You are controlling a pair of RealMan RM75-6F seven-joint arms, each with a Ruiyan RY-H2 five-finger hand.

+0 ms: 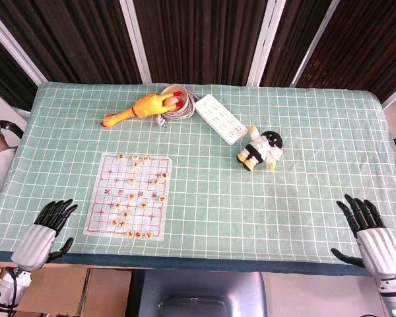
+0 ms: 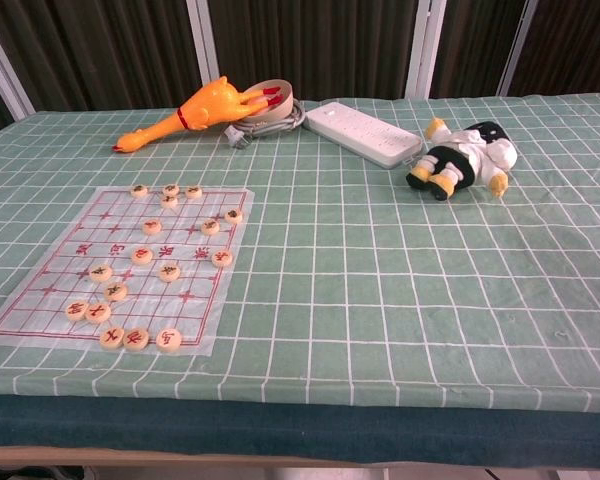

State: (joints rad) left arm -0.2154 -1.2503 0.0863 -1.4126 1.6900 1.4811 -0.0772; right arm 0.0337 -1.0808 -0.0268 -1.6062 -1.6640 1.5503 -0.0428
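Observation:
My left hand (image 1: 45, 229) hovers at the table's front left corner, fingers spread and holding nothing. My right hand (image 1: 369, 232) mirrors it at the front right corner, also spread and empty. Neither hand shows in the chest view. Nearest the left hand lies a clear chess sheet (image 1: 103, 220) (image 2: 40, 300) with red grid lines and several round wooden pieces (image 1: 138, 234) (image 2: 168, 339) on it. A black-and-white plush doll (image 1: 262, 148) (image 2: 466, 155) lies on its side toward the back right, far from both hands.
A yellow rubber chicken (image 1: 140, 107) (image 2: 205, 110) lies at the back with its feet at a small bowl (image 1: 175, 94) (image 2: 265, 99). A white power strip (image 1: 222, 119) (image 2: 363, 133) with a coiled cord lies beside them. A green checked cloth (image 1: 251, 205) covers the table.

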